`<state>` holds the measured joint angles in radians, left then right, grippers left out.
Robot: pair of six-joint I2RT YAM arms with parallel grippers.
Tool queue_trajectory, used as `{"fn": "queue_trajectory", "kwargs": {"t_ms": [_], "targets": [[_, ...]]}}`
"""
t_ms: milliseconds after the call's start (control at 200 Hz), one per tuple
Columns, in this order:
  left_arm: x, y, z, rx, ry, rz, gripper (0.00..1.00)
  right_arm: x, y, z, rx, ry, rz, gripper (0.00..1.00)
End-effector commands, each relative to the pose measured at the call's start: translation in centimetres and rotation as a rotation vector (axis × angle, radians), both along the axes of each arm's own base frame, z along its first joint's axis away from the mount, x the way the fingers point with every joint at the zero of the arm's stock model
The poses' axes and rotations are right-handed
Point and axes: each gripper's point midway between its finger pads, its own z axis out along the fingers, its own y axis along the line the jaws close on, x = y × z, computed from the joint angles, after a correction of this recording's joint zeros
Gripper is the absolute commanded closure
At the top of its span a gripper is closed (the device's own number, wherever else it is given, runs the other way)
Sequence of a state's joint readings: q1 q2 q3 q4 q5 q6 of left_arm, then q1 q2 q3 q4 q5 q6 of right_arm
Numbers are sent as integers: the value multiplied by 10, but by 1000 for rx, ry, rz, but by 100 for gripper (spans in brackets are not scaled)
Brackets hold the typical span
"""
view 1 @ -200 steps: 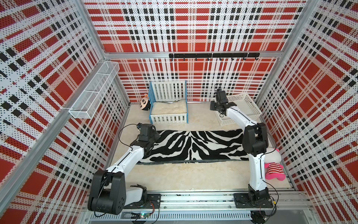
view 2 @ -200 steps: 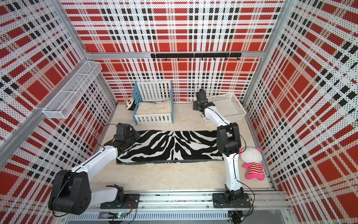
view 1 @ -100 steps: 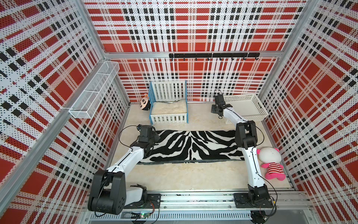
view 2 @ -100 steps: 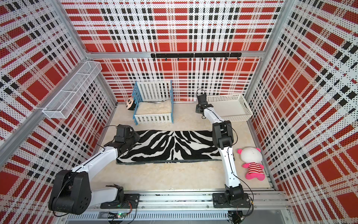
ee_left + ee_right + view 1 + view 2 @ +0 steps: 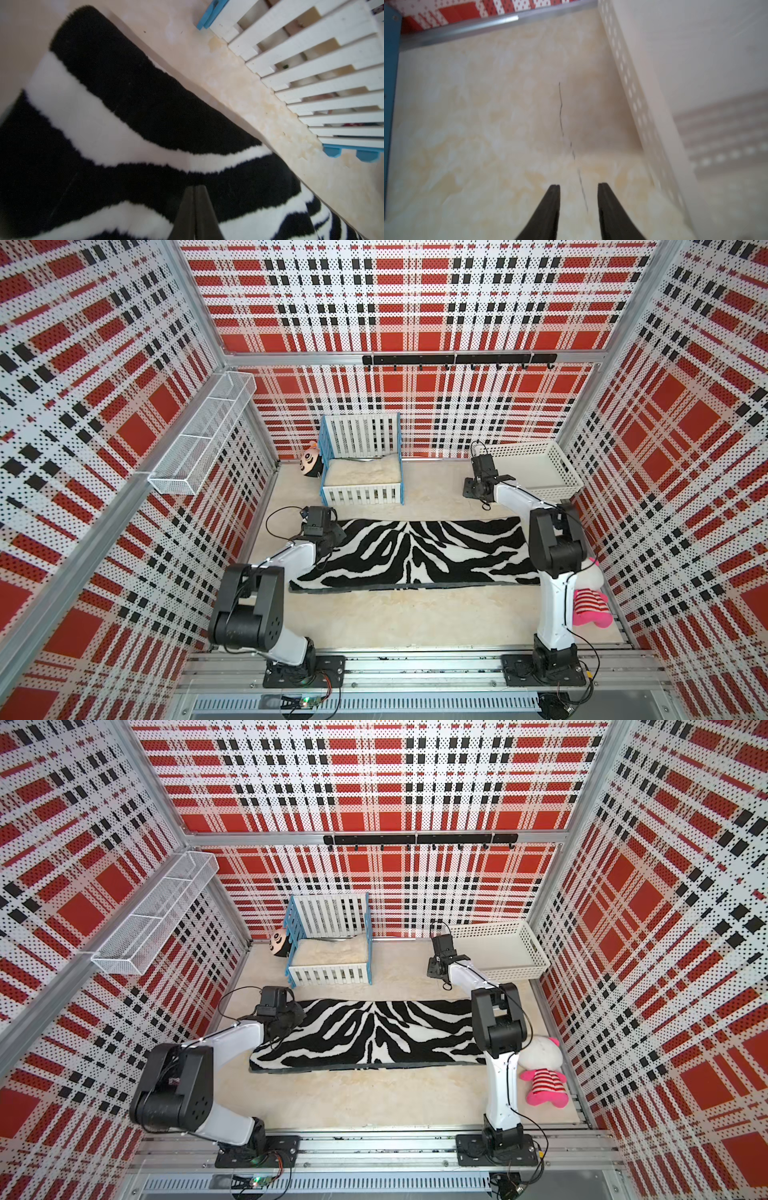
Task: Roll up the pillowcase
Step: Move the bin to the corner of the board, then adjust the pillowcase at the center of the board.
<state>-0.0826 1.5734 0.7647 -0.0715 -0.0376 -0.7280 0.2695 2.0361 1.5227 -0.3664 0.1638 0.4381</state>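
The pillowcase [image 5: 415,551] [image 5: 365,1036] lies flat on the cream floor, zebra side up, in both top views. My left gripper [image 5: 195,187] is shut, with its tips together low over a black stripe near the pillowcase's far left corner [image 5: 328,526]; nothing shows between the fingers. From above, its wrist hides the tips. My right gripper [image 5: 579,185] is open over bare floor beyond the pillowcase's far right corner, next to the white basket's wall [image 5: 633,93]. In a top view its head [image 5: 481,466] sits at the basket's left end.
A blue-and-white crib [image 5: 361,493] [image 5: 311,72] with a cream cushion [image 5: 359,472] stands behind the pillowcase, a round plush head [image 5: 311,462] beside it. The white basket [image 5: 557,485] sits back right. A pink-striped plush toy [image 5: 588,605] lies by the right arm. A wire shelf [image 5: 199,435] hangs on the left wall.
The right gripper's jaws have spread and its elbow has swung left and back right. The white basket has shifted slightly toward the back right. The left gripper has closed a little more, coming lower.
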Motion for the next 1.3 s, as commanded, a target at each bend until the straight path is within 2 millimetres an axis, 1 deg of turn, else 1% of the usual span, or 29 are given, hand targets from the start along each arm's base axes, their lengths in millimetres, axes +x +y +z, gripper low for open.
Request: {"fn": "queue_trajectory", "kwargs": {"t_ms": [0, 75, 110, 190, 261, 346, 436, 486, 566, 646, 712, 747, 782, 867, 887, 917, 937, 992, 1007, 1032, 1057, 1127, 1142, 1152, 1177, 1188, 1203, 1243, 1293], "targets": [[27, 1, 5, 13, -57, -25, 98, -49, 20, 7, 66, -12, -35, 64], [30, 1, -7, 12, -33, -23, 100, -86, 20, -14, 76, 52, -67, 65], [30, 1, -14, 12, -17, -21, 100, -101, 13, -25, 52, 80, -99, 65], [23, 4, -28, 14, 25, -2, 100, -124, 0, -44, 42, 119, -140, 65], [12, 11, -40, 32, 76, 29, 100, -131, -8, -54, 10, 139, -164, 65], [-8, 26, -54, 59, 143, 85, 100, -134, -14, -63, -20, 163, -191, 65], [-32, 48, -65, 60, 198, 163, 100, -132, -7, -78, 0, 194, -180, 65], [-44, 59, -69, 50, 214, 201, 100, -127, 4, -87, 26, 211, -155, 66], [-58, 73, -66, 53, 222, 244, 100, -109, 29, -94, 50, 206, -96, 66], [-68, 79, -60, 60, 221, 261, 100, -92, 57, -100, 65, 216, -50, 65], [-72, 78, -55, 52, 215, 257, 100, -75, 78, -105, 82, 220, -23, 65], [-74, 76, -54, 45, 211, 253, 100, -64, 88, -103, 100, 209, -16, 65], [-76, 73, -52, 36, 208, 251, 100, -55, 96, -105, 112, 205, -13, 65], [-79, 63, -50, 22, 197, 225, 100, -27, 111, -103, 136, 170, -2, 65], [-79, 58, -50, 18, 197, 210, 100, -19, 115, -99, 136, 154, 3, 65], [-79, 51, -49, 13, 195, 188, 100, -11, 118, -101, 127, 147, 11, 65], [-79, 46, -49, 10, 197, 173, 100, -1, 121, -97, 126, 127, 19, 65], [-78, 29, -49, -3, 197, 128, 100, 20, 126, -94, 115, 95, 34, 63], [-77, 24, -49, -7, 196, 113, 100, 26, 128, -90, 118, 81, 38, 63], [-77, 13, -48, -15, 197, 85, 100, 34, 128, -91, 118, 70, 43, 63], [-77, 3, -49, -22, 199, 59, 100, 48, 132, -83, 132, 37, 54, 63], [-78, -27, -49, -42, 203, -10, 100, 74, 135, -79, 171, -10, 84, 62], [-79, -34, -49, -45, 205, -26, 100, 80, 137, -74, 191, -14, 93, 62], [-79, -37, -49, -49, 207, -30, 100, 83, 137, -76, 205, -7, 98, 63], [-81, -45, -50, -61, 213, -42, 100, 91, 137, -78, 245, 13, 102, 64], [-84, -54, -51, -65, 216, -64, 100, 94, 135, -79, 256, 16, 99, 64], [-86, -61, -52, -70, 221, -77, 100, 98, 136, -79, 274, 17, 103, 64], [-91, -77, -53, -88, 228, -100, 100, 106, 135, -74, 302, 17, 115, 65], [-95, -95, -50, -107, 224, -136, 100, 108, 132, -63, 315, 11, 124, 65]]}}
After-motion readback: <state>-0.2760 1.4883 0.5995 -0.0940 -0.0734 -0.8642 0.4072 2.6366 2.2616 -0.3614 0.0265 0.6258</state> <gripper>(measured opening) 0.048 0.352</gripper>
